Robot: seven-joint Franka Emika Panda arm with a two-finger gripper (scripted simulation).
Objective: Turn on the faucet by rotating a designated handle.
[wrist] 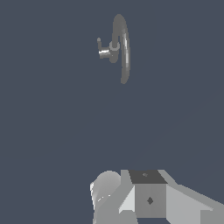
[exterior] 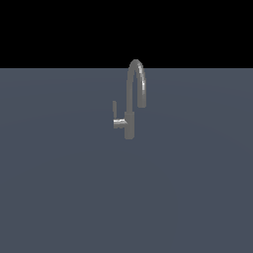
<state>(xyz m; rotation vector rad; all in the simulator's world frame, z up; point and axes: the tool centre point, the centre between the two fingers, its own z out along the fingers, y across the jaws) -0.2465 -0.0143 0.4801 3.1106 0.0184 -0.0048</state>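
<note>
Exterior view is showing the handle sticking out toward its left from the faucet, which is standing upright mid-floor. Wrist view is catching the gripper well apart from it; can't tell if the jaws are apart.

Bare simulated scene: lone faucet on flat grey floor.

A plain slate-grey desk fills the lower three quarters of the exterior view, ending in a straight edge against black. One thing stands on it: a small grey metal faucet, just above the frame's centre, upright, its arched spout rising past the desk's far edge, a thin handle on its left.
</note>
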